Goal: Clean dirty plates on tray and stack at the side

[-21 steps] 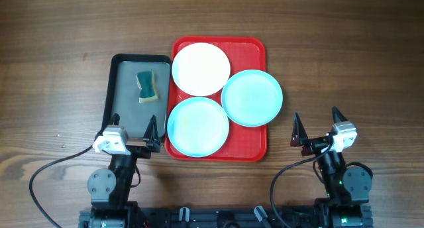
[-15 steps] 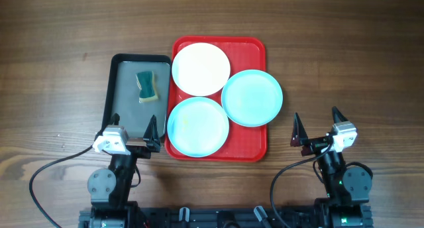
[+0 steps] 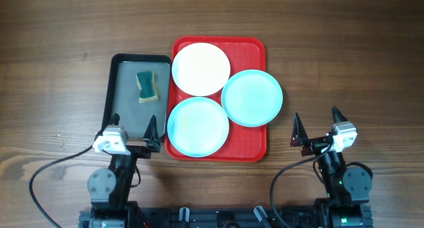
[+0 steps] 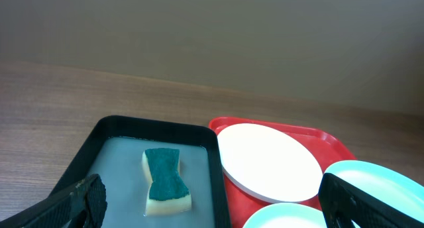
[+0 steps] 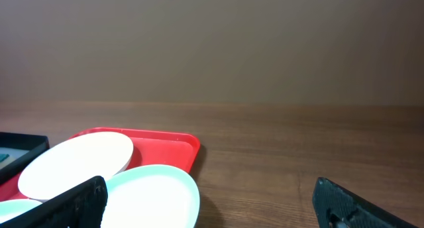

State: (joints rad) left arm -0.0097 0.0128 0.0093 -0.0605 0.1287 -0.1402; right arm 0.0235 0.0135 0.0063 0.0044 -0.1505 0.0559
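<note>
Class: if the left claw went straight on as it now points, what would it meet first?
That can't be told, as the claw's height is unclear: it might meet the sponge or pass over it. The sponge is in the grey tray, ahead of the open left claw, slightly left of its centre line.

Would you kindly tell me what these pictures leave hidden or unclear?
- Overhead: red tray floor, hidden under the three plates.
- Left wrist: near aqua plate, cut by the bottom edge.
- Right wrist: grey tray, cut by the left edge.
- Any dirt: too faint everywhere.
</note>
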